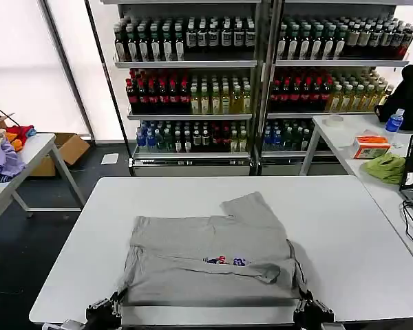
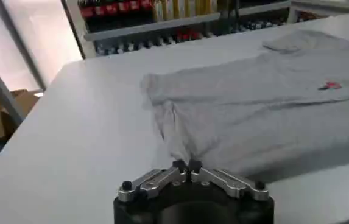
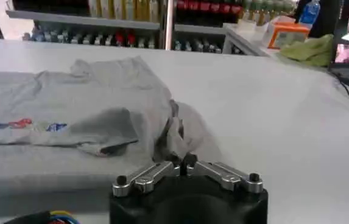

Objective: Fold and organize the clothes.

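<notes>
A light grey shirt (image 1: 210,258) lies partly folded on the white surface (image 1: 344,234), close to the robot's edge, with one sleeve pointing away toward the far side and another folded part lying across its front near the small multicolour chest print (image 1: 227,260). The left gripper (image 1: 104,309) sits at the near left corner of the shirt, at the surface's near edge; in the left wrist view its jaws are drawn together, the fingertips (image 2: 179,165) meeting on a bunched fold of the grey fabric, which is pinched up into a small ridge there. The right gripper (image 1: 310,311) sits at the near right corner of the shirt; in the right wrist view its jaws are likewise closed, the fingertips (image 3: 175,164) clamped on a gathered peak of cloth that rises from the shirt's hem. Between the two grippers the near hem runs roughly straight along the surface edge. Behind the surface stand shelves of bottled drinks (image 1: 193,89). To the robot's right another table carries a lime-green cloth (image 1: 385,167), an orange box (image 1: 370,146) and a water bottle (image 1: 394,124); to its left a further table holds a heap of coloured garments (image 1: 3,148), with a cardboard box (image 1: 65,151) on the floor beside it.
</notes>
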### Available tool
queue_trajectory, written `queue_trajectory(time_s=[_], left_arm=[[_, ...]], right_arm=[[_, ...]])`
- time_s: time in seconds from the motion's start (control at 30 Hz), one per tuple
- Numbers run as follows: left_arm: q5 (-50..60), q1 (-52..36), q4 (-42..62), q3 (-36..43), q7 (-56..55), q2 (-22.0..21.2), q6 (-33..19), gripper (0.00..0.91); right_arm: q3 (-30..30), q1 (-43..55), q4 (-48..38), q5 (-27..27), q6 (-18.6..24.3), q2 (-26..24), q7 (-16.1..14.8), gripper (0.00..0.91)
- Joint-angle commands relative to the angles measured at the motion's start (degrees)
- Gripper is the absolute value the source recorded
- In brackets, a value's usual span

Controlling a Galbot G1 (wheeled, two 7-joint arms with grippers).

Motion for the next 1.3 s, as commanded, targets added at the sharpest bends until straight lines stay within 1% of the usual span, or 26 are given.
queue_trajectory(time_s=[0.03, 0.07, 0.1, 0.13, 0.27, 0.43, 0.5, 0.77, 1.03, 1.17, 1.3], left_arm=[[2.12, 4.3, -1.88, 0.24, -0.24, -1.11, -0.19, 0.01], [2.18, 4.89, -2.12, 0.23, -0.34, -1.14, -0.04, 0.02], [2.31, 5.19, -3.05, 0.22, -0.44, -1.26, 0.12, 0.242], [2.56, 5.25, -3.24, 0.21, -0.82, -1.41, 0.16, 0.907], [2.75, 4.56, -4.64, -0.02, -1.24, -2.16, 0.18, 0.907], [2.57, 5.05, -9.08, 0.31, -1.15, -3.43, 0.54, 0.907], [2.46, 4.18, -9.38, 0.57, -1.2, -3.86, 0.98, 0.907], [1.85, 0.48, -6.46, 1.26, -1.3, -4.53, 1.23, 0.907], [-0.96, -3.05, -5.48, 0.8, -1.39, -3.86, 2.24, 0.907], [-3.02, -5.4, -4.77, -0.33, -1.33, -3.41, 2.84, 0.907], [-4.89, -7.69, -4.15, -1.15, -1.24, -2.89, 3.39, 0.907]], right_arm=[[-0.02, -4.7, 2.0, -1.52, 0.82, 0.0, 0.62, 0.655], [0.4, -4.86, 2.28, -1.39, 0.31, -0.17, 0.7, 0.907], [0.79, -5.12, 2.6, -1.33, -0.4, -0.33, 1.01, 0.907], [1.21, -5.3, 2.73, -1.18, -1.02, -0.36, 0.98, 0.907], [2.59, -6.67, 3.82, -2.33, -1.57, -0.89, 0.01, 0.907], [2.04, -7.81, 5.11, -5.47, -1.7, -1.33, -1.4, 0.907], [1.74, -7.34, 4.45, -5.68, -1.74, -1.33, -1.47, 0.907], [-0.25, -1.49, 0.34, -5.81, -4.09, 0.09, -2.22, 0.907], [-1.3, 7.71, -3.2, -5.24, -7.32, 1.16, -3.02, 0.907], [-1.27, 12.25, -5.2, -5.02, -7.39, 2.0, -2.92, 0.907], [-0.63, 15.83, -8.08, -4.64, -7.4, 2.17, -3.64, 0.907]])
